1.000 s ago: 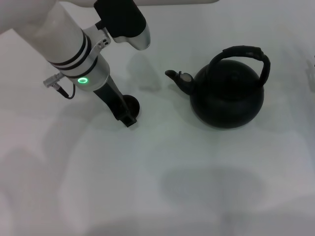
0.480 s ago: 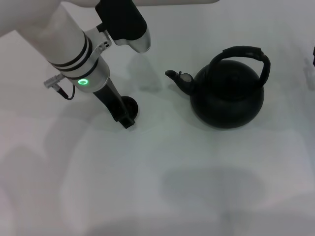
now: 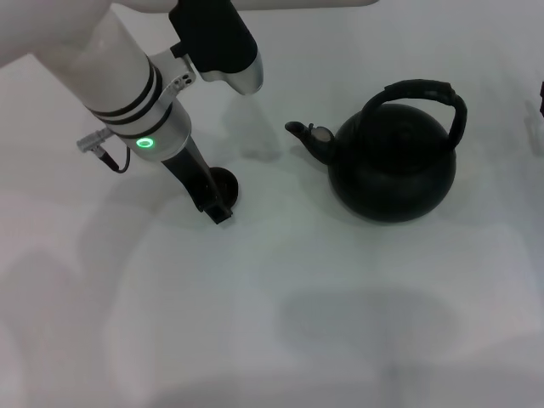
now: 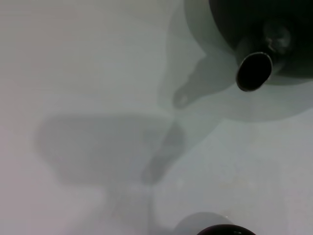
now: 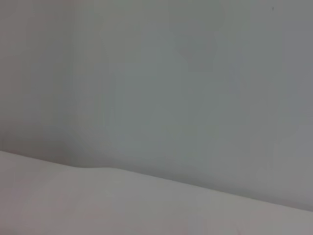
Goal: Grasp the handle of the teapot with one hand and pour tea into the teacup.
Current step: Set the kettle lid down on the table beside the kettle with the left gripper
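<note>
The left gripper (image 3: 217, 202) is down at the teacup (image 3: 225, 182), left of the bench (image 3: 280, 280) centre. The head view shows one dark finger in front of the cup, touching or nearly touching its near rim. The second finger is hidden, so it cannot be determined whether the gripper is open or closed on the cup. The left wrist view shows only a dark arc of the cup rim at the frame edge.

The teapot (image 3: 393, 170) stands upright on the bench, right of centre and well apart from the teacup. Its spout (image 3: 304, 136) points toward the cup side. In the left wrist view the spout mouth faces the camera. The handle (image 3: 429, 95) arches over the pot top with nothing on it.

The right gripper is not in view. The right wrist view shows only bare surface.

Task status, as a judgement: the handle is not yet grasped and no pour has begun. Remaining steps: grasp the handle, lift the teapot, bring the spout over the teacup, tilt.

Change against the earlier head frames: the left arm and its finger have barely moved. The teapot and teacup are unmoved.
</note>
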Robot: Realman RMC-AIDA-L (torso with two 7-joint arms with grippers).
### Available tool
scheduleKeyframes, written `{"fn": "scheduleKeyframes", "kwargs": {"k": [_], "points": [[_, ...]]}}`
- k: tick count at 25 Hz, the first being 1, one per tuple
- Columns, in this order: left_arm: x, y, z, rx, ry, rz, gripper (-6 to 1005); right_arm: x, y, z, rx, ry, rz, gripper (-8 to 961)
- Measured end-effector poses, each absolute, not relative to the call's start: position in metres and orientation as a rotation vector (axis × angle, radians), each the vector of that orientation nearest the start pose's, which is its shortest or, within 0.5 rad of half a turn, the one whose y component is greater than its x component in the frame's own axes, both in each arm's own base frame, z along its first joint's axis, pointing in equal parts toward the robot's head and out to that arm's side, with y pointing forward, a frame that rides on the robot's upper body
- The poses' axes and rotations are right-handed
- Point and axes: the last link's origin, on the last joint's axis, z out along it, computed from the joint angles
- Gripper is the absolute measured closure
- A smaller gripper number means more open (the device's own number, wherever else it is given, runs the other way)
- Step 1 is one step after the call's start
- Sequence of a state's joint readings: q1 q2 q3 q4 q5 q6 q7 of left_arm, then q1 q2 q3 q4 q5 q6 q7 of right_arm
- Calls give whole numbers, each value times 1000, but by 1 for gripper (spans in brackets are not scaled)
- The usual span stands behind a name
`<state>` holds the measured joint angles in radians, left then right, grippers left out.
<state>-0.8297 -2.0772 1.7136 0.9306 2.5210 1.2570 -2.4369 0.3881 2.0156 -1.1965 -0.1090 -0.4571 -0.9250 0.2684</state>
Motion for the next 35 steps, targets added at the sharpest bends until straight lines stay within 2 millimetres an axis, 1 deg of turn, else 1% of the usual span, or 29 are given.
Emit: {"fn": "scheduleKeyframes", "kwargs": {"k": [19,27,30,35], "points": [[-170,368,-88,-2757,-518,755,225,398,318,10,-1746,617,330,538],[-167,369,-86,-2753,-516,735,152,398,318,10,-1746,617,329,538],[-163,367,-85,-2755,-505,725,152,398,318,10,-1746,618,328,538],[-162,363,-83,-2765,-506,750,152,398,318,10,-1746,618,328,537]]}}
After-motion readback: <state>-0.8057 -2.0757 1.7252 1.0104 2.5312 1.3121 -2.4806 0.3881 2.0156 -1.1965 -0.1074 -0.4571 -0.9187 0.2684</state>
